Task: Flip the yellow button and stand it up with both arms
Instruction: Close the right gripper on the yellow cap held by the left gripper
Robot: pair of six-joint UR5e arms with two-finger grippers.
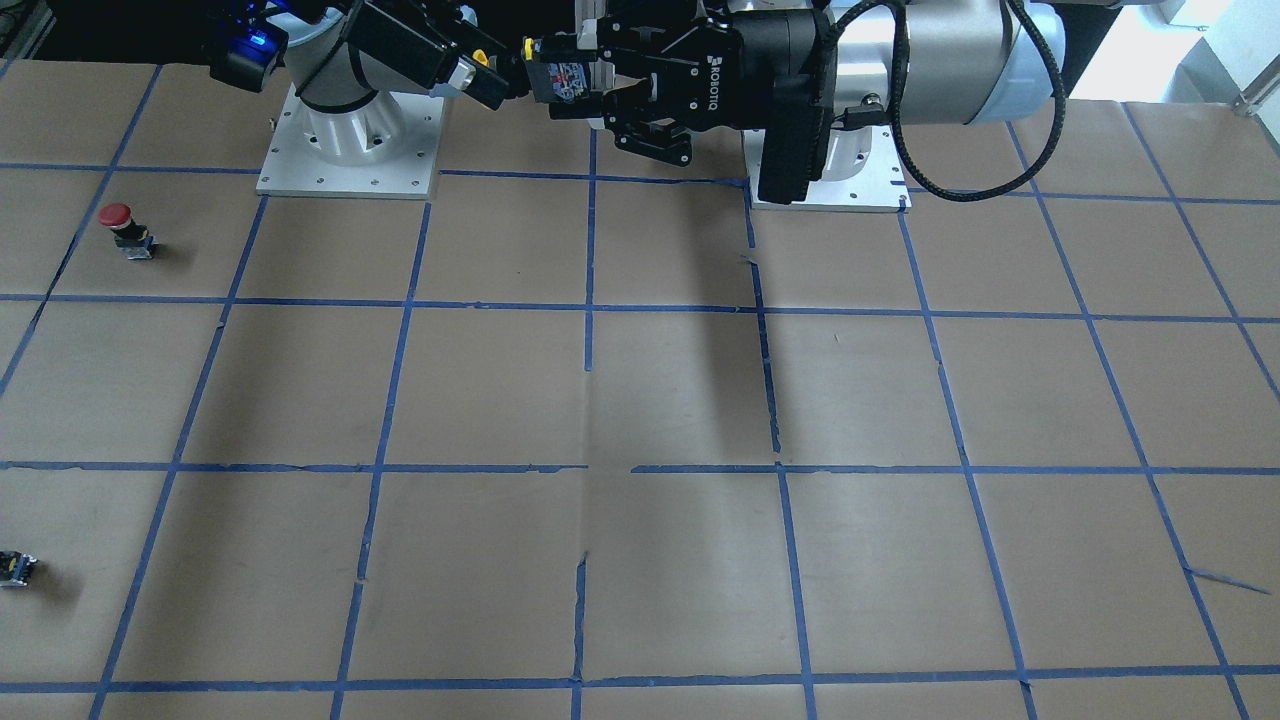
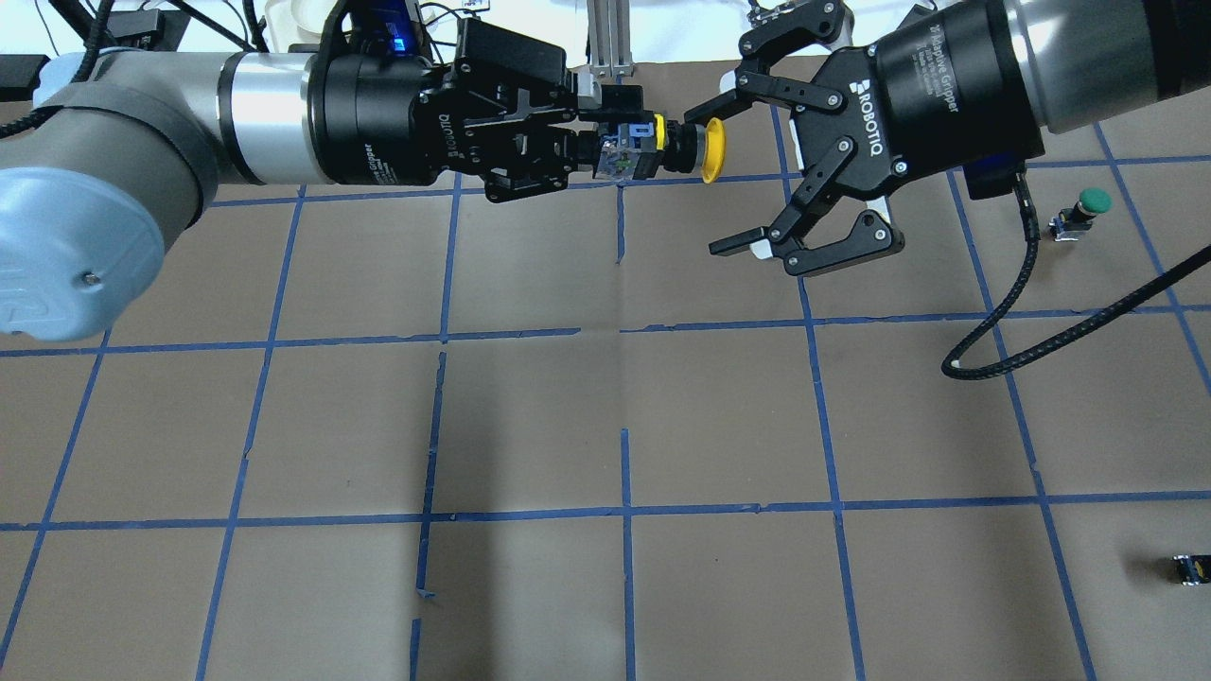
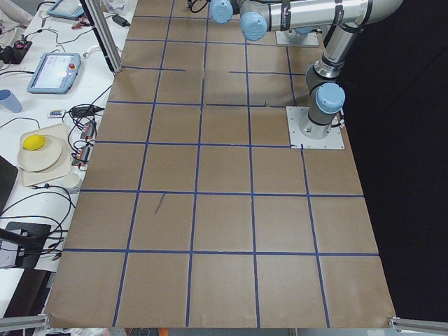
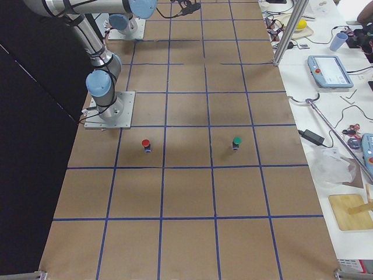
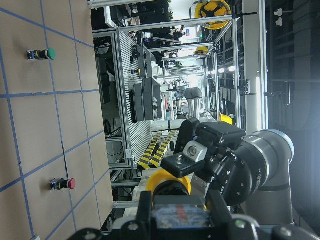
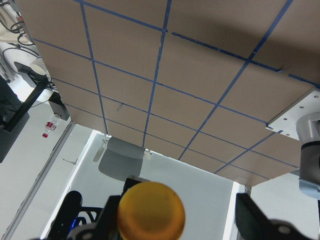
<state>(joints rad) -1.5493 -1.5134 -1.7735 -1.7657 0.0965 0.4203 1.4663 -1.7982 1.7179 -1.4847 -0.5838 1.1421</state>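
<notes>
My left gripper (image 2: 610,151) is shut on the grey-black body of the yellow button (image 2: 713,149) and holds it level, high above the table at the far middle, with the cap pointing at my right gripper. My right gripper (image 2: 719,178) is open, one finger on either side of the cap, not closed on it. In the front-facing view the button's cap (image 1: 481,58) shows between my left gripper (image 1: 572,80) and my right gripper (image 1: 488,72). The cap fills the bottom of the right wrist view (image 6: 150,211) and shows in the left wrist view (image 5: 169,182).
A red-capped button (image 1: 118,224) and a green-capped button (image 2: 1088,204) stand on the table on my right side. The brown table (image 2: 605,397) has a blue tape grid.
</notes>
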